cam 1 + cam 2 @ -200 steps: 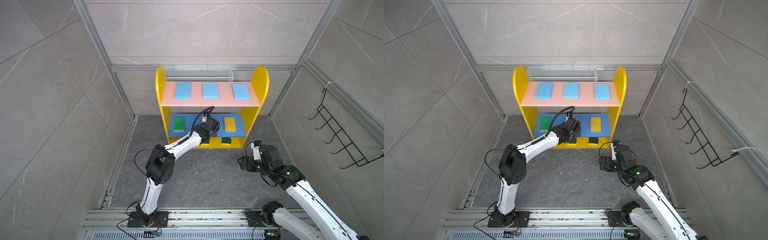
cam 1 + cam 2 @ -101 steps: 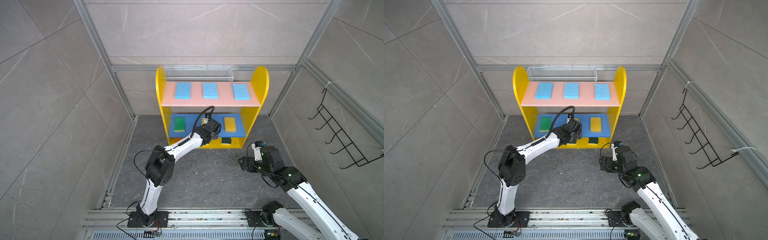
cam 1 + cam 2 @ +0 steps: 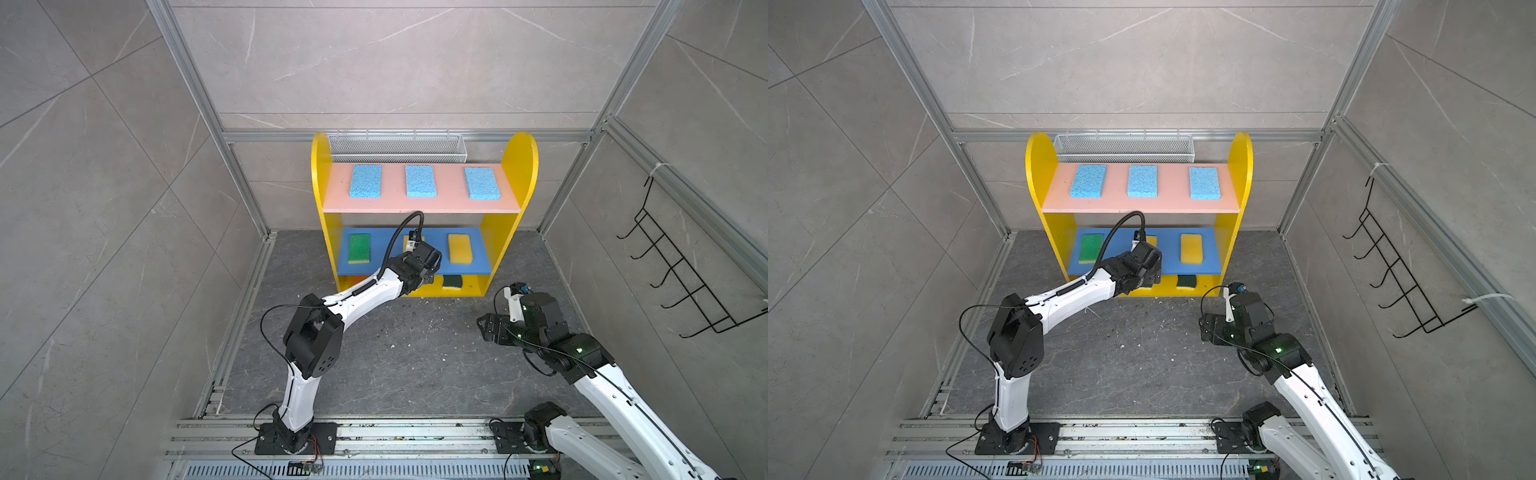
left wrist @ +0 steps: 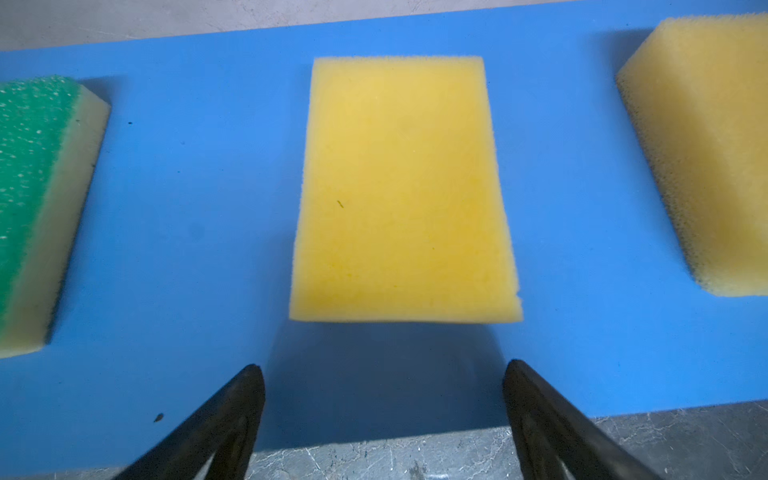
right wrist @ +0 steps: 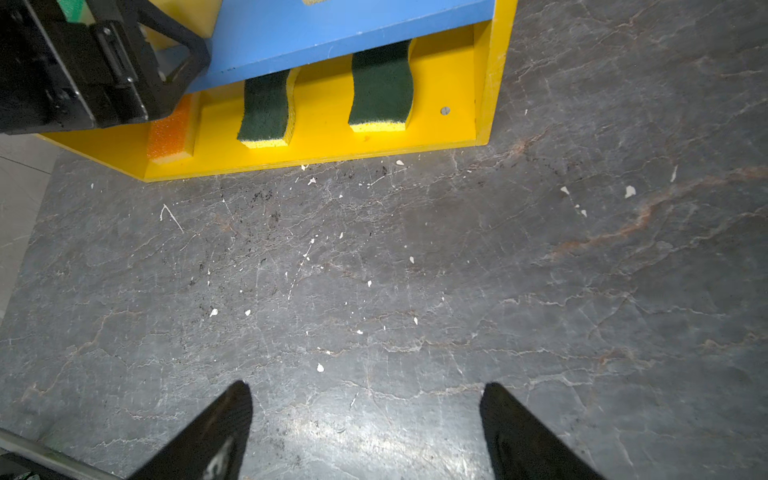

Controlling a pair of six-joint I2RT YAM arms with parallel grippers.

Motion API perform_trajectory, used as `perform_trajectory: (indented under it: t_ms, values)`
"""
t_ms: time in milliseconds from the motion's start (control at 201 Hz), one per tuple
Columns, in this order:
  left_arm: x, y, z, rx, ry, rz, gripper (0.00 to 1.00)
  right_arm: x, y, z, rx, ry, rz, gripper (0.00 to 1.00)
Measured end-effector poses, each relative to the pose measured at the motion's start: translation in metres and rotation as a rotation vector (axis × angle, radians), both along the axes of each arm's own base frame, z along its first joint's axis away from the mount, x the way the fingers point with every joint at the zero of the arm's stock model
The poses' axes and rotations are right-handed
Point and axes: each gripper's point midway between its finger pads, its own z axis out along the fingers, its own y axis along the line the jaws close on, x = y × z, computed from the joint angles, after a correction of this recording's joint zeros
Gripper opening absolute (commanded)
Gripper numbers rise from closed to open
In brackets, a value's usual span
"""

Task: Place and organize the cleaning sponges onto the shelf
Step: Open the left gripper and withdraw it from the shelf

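Because every sponge in view lies on the small yellow three-tier shelf [image 3: 519, 166], the task is judged to be at its last step: backing the left gripper away from the final piece.

**Location of items**
- The yellow rectangular foam sponge [image 4: 403, 191] lies flat at the centre of the blue middle board [image 4: 187, 208]. The green-topped sponge [image 3: 359, 248] is to its left and a second yellow sponge [image 3: 460, 248] to its right.
- Three light blue sponges [image 3: 420, 181] sit in a row on the pink top board [image 3: 419, 203].
- The orange sponge [image 5: 170, 133] and two dark green wavy-edged scourers [image 5: 380, 93] occupy the yellow bottom board [image 5: 324, 137].

**Arm pose**
- The left arm is stretched far forward. The left gripper [image 4: 382, 368] sits at the near edge of the blue board, jaws spread, clear of the sponge and holding nothing.
- The right arm is folded. The right gripper [image 5: 366, 387] hangs over the dark grey stone floor [image 5: 374, 270], near and right of the shelf, jaws apart and empty.

**Next move**
A straight retreat toward the near side is required, staying below the pink board and clear of the sponge.
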Motion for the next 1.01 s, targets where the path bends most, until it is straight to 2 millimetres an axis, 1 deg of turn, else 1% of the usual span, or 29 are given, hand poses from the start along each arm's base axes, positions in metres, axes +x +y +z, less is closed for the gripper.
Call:
perform_trajectory:
  t_ms: [115, 339, 523, 692, 802, 1006]
  values:
    - [-0.008, 0.003, 0.008, -0.006, -0.008, -0.006, 0.92, -0.001, -0.003, 0.002, -0.011, -0.001, -0.010, 0.89]
    - [-0.030, 0.009, 0.031, -0.028, -0.034, -0.029, 0.92, 0.003, -0.009, 0.018, -0.029, -0.038, -0.038, 0.89]
    - [-0.053, 0.023, 0.036, -0.023, -0.032, -0.044, 0.92, 0.007, -0.014, 0.032, -0.050, -0.075, -0.055, 0.89]
    - [-0.076, 0.048, 0.037, -0.014, -0.023, -0.046, 0.92, 0.009, -0.023, 0.041, -0.088, -0.101, -0.083, 0.91]
    - [-0.098, 0.074, 0.038, -0.010, -0.020, -0.045, 0.92, 0.011, -0.029, 0.044, -0.119, -0.114, -0.102, 0.91]
    - [-0.133, 0.116, 0.052, -0.017, -0.031, -0.042, 0.93, 0.018, -0.034, 0.048, -0.162, -0.117, -0.126, 0.91]
